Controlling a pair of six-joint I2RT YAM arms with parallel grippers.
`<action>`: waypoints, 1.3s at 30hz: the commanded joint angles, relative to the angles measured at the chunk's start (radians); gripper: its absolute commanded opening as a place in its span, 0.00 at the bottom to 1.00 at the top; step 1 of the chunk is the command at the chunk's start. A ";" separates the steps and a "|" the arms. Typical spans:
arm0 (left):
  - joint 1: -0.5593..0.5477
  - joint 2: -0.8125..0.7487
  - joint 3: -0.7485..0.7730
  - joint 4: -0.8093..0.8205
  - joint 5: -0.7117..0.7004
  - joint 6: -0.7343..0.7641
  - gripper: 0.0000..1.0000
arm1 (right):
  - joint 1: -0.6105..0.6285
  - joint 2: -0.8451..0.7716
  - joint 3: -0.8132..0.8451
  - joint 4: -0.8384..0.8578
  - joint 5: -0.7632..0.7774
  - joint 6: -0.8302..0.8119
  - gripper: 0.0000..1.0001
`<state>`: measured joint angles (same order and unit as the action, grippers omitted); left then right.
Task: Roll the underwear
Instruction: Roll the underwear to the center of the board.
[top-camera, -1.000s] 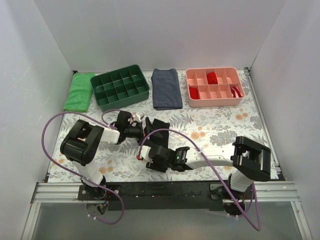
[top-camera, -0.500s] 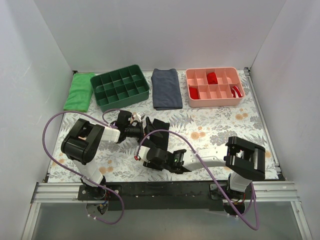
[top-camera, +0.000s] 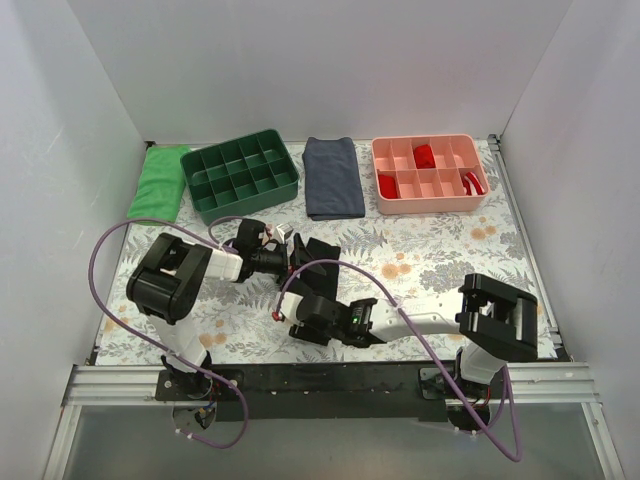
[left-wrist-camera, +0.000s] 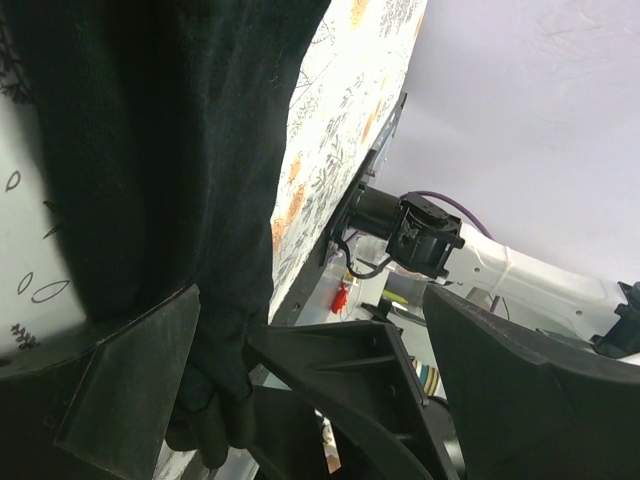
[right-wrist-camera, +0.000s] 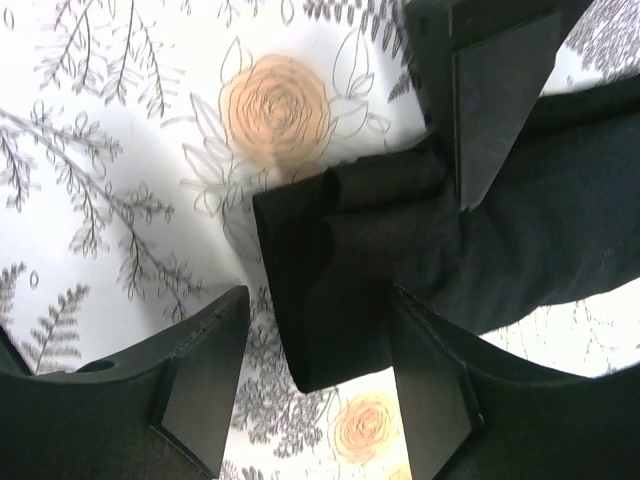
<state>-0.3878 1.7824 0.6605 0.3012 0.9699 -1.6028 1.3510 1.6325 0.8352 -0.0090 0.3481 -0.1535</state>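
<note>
Nearward of the green tray (top-camera: 240, 176), on the floral table (top-camera: 440, 255), we are seeing the underwear (right-wrist-camera: 540, 220) lying dark and crumpled. Our left gripper (left-wrist-camera: 315, 300) is resting spread wide at its tray-side end, clasping nothing. Our right gripper (right-wrist-camera: 318, 305) is straddling the folded end farther from the tray, and we cannot tell whether it is pinching.

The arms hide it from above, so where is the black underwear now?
In the top view the underwear lies left of centre, between the left gripper and the right gripper, on the near side of the green tray.
</note>
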 joint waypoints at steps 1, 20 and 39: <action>-0.008 0.075 -0.018 -0.158 -0.122 0.099 0.98 | 0.008 -0.051 -0.010 -0.088 -0.011 0.000 0.65; -0.003 0.072 -0.002 -0.185 -0.105 0.122 0.98 | 0.010 0.040 -0.076 -0.006 0.051 -0.064 0.62; 0.029 0.038 0.024 -0.235 -0.103 0.158 0.98 | 0.004 0.056 0.051 -0.091 -0.101 -0.011 0.11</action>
<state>-0.3748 1.8034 0.7048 0.2169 1.0119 -1.5352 1.3544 1.6634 0.8417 0.0082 0.3870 -0.2085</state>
